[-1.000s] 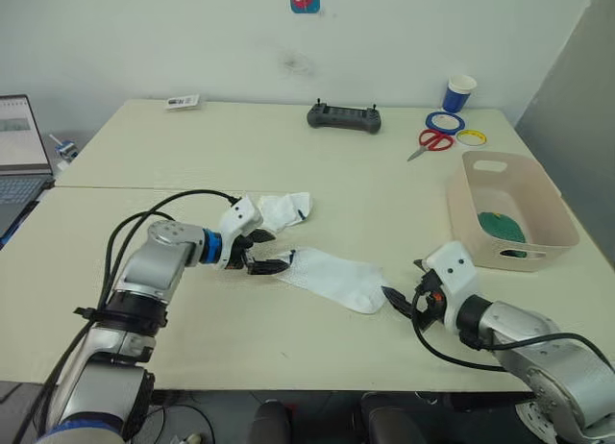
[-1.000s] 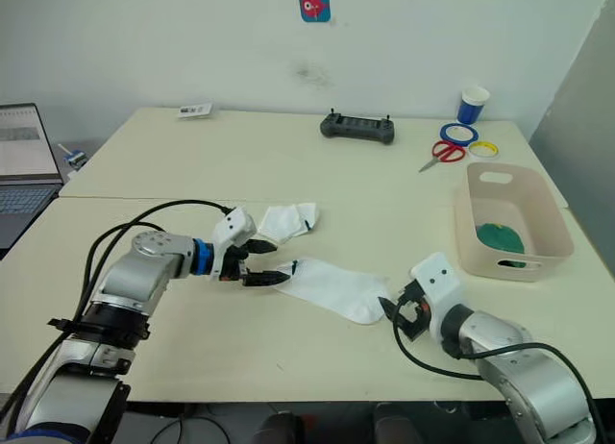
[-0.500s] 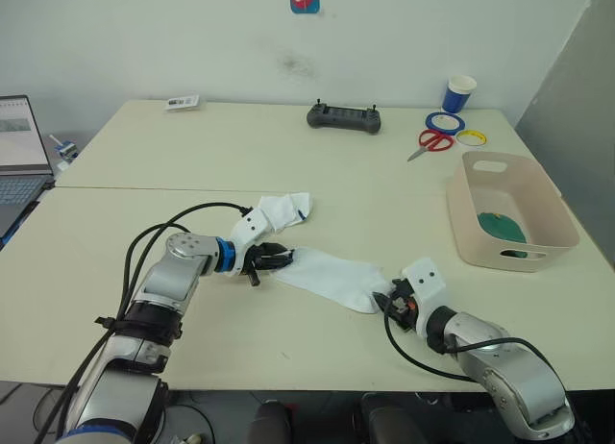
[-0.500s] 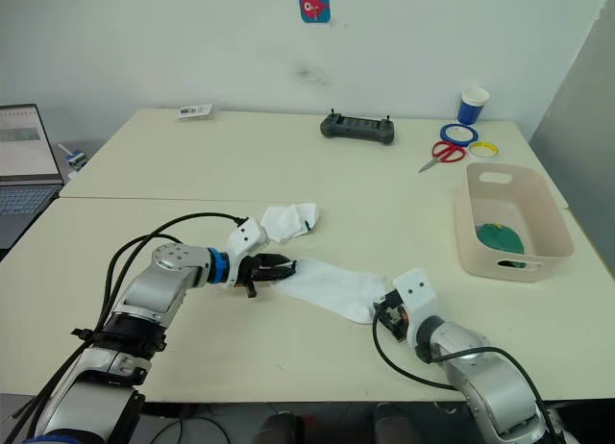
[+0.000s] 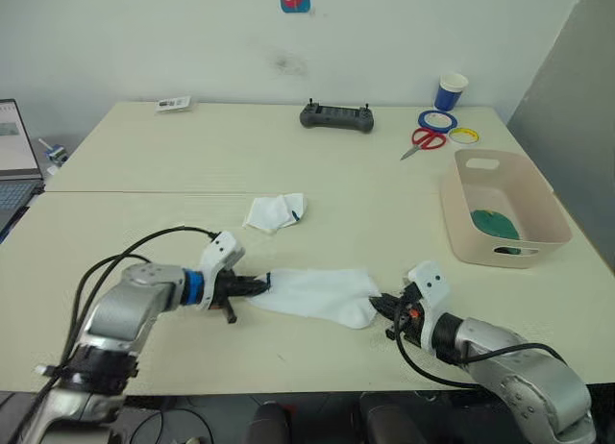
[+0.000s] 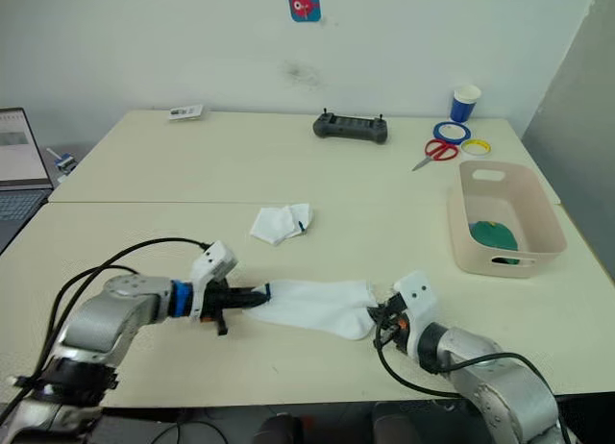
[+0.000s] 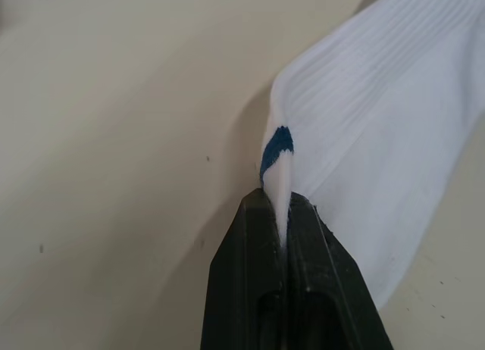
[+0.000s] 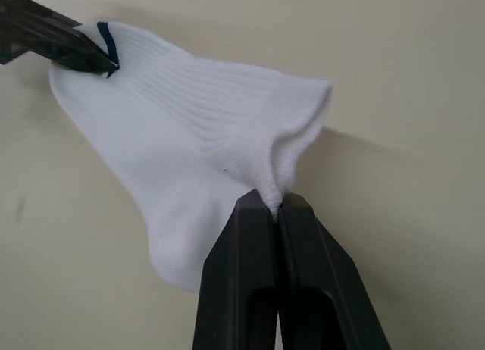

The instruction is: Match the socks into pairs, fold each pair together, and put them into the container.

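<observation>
At the far left edge a laptop [image 6: 19, 170] sits by the pale worktop [image 6: 144, 175]. Near the front, the left gripper [image 5: 252, 287] lies low over the worktop with its two black fingers pressed together on the navy-marked edge of a white sock [image 5: 317, 295]; the left wrist view shows that edge pinched thin between the closed fingers [image 7: 250, 282]. The sock lies stretched out flat between the two grippers, its ribbed cloth running rightward along the front of the worktop. Behind it, well apart and nearer the middle of the worktop, a second white sock [image 5: 275, 212] lies crumpled with a small navy mark showing. Farther back, near the wall, rest a small card [image 5: 173, 103] and a dark handheld controller [image 5: 336, 118]. At the sock's right end the right gripper [image 5: 382, 304] is clamped shut on a bunched fold of the same white sock, as the right wrist view shows, with the cloth puckered where the fingers [image 8: 258, 289] meet. To the right stands the container [image 5: 476, 247], holding a dark green sock [image 5: 495, 223] on its floor. Behind the container lie red scissors [image 5: 426, 140], a blue tape ring [image 5: 438, 122], a yellow ring [image 5: 468, 135] and a blue-and-white paper cup [image 5: 451, 91]
</observation>
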Robot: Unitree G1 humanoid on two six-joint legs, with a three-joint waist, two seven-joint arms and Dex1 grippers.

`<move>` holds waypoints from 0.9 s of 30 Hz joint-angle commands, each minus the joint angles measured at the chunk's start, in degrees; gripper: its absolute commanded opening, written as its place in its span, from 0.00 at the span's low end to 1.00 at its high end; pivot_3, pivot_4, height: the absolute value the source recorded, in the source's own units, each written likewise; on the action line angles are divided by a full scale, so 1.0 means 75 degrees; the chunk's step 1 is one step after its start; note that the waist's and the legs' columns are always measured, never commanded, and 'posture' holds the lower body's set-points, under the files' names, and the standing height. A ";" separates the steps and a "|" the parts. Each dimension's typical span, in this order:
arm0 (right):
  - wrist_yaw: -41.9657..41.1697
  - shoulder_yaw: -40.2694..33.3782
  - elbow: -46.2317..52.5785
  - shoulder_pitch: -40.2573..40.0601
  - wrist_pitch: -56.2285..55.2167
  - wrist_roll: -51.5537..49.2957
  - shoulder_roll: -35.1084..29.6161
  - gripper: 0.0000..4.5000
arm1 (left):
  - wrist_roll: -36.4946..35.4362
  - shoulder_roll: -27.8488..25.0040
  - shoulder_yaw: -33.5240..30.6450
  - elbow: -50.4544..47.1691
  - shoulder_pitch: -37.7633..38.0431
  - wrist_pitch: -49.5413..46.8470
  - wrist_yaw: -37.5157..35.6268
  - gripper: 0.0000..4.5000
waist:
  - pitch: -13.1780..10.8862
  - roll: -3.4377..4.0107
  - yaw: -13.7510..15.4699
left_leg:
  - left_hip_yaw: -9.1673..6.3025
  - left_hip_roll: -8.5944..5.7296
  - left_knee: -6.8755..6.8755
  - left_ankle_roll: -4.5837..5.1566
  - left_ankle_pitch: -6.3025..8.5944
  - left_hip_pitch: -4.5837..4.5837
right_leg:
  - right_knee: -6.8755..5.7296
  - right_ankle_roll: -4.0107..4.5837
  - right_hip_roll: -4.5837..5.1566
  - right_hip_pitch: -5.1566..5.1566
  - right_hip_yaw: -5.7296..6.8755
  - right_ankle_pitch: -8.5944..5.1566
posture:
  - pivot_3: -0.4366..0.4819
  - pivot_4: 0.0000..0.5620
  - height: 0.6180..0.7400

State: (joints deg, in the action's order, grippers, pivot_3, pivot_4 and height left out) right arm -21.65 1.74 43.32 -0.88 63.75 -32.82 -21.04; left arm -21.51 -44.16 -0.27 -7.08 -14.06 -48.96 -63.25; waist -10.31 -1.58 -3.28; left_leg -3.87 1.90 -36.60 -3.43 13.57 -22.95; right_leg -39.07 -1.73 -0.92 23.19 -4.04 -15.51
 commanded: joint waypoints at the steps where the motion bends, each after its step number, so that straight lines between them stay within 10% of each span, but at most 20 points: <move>1: -0.0029 -0.0662 0.0611 -0.0083 0.0807 -0.1030 0.0036 0.00 | -0.0631 -0.0466 -0.0535 -0.1138 0.0750 -0.0491 -0.0064 0.00 | 0.0000 0.0001 0.0001 | 0.0001 0.0001 0.0001 0.0000 0.0000 0.0001 | 0.0001 0.0002 0.0001 0.0000 -0.0002 -0.0001 | 0.48 0.27 1.00; 15: 0.0464 0.0091 0.0488 -0.0105 0.0890 -0.0731 -0.0661 0.00 | -0.0606 -0.0213 -0.0438 -0.1465 0.2198 0.0278 0.1033 0.00 | 0.0006 0.0009 0.0059 | 0.0015 -0.0018 0.0001 -0.0002 0.0000 0.0010 | 0.0009 0.0048 0.0025 -0.0003 -0.0010 -0.0028 | 0.48 0.27 1.00; 27: 0.0284 -0.0023 0.0780 0.0238 0.0389 -0.0629 -0.1299 0.85 | -0.0896 -0.0095 -0.1681 -0.1820 0.2847 0.1209 0.1372 0.72 | 0.0005 0.0010 0.0024 | 0.0021 -0.0010 0.0015 -0.0002 0.0001 0.0012 | 0.0011 0.0050 0.0023 0.0005 -0.0013 -0.0028 | 0.48 0.27 1.00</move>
State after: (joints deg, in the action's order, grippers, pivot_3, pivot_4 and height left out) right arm -18.78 2.87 46.54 -0.35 68.21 -37.07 -30.56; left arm -28.16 -44.25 -10.09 -20.33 7.04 -41.07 -53.93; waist -10.27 -1.50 -3.10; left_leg -3.71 1.82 -36.47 -3.45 13.58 -22.86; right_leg -38.98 -1.36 -0.75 23.23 -4.13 -15.73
